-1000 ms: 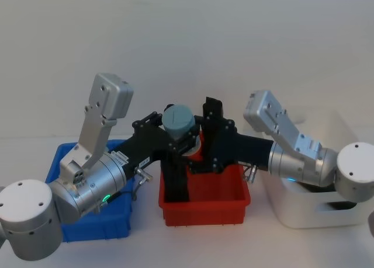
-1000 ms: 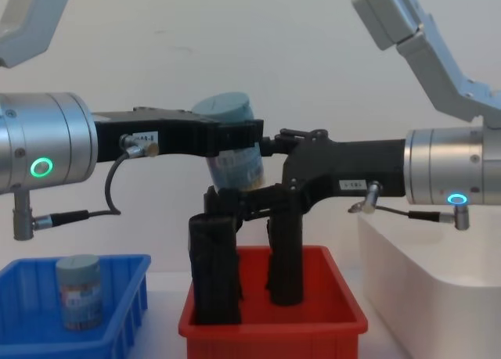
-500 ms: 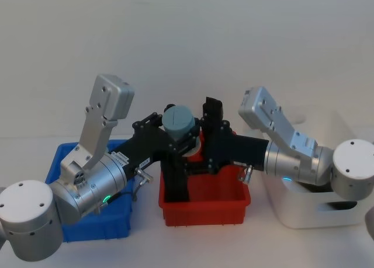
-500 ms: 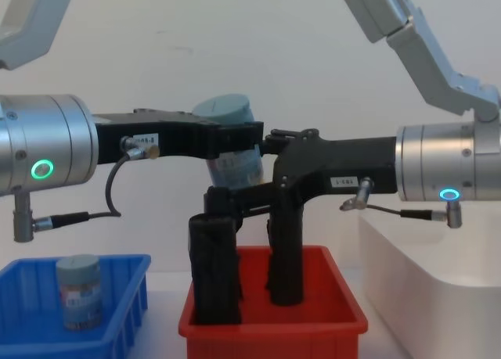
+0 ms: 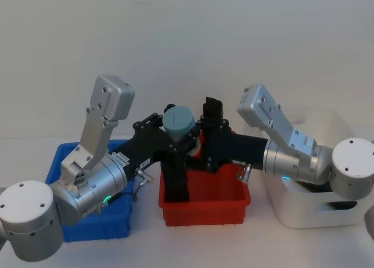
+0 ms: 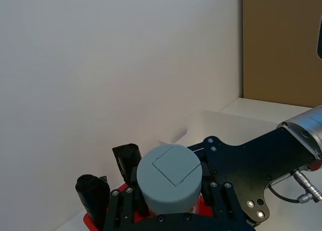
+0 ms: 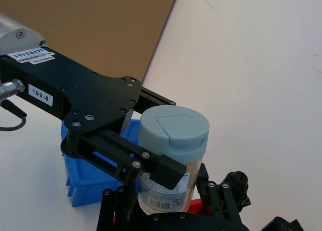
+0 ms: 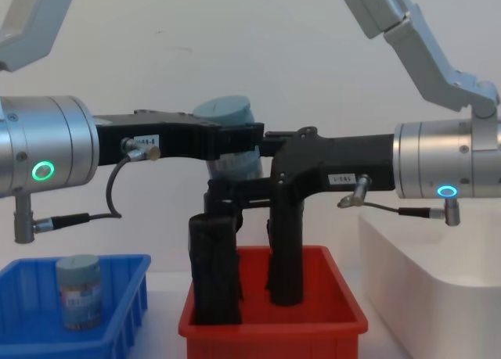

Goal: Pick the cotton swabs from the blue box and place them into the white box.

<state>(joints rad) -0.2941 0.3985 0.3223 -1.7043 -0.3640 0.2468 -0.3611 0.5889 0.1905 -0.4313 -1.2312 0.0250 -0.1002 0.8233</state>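
Above red bin (image 5: 204, 205): cotton swabs (image 5: 178, 123), blue-grey lid, clear body.

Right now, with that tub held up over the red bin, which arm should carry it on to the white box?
Right. The right gripper already meets the cotton swab tub held by the left gripper, and its arm reaches from over the white box; the left arm comes from the blue box side.

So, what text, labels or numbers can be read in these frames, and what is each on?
"199-8": white sticker on the left pincer body, right wrist view.
White sticker above it, on the silver wrist: too small to read.
Label band and barcode on the held swab tub: blurred, unreadable.
Stickers on both pincer bodies in the chest view, including the right pincer: unreadable.
Label on the tub in the blue box: unreadable.
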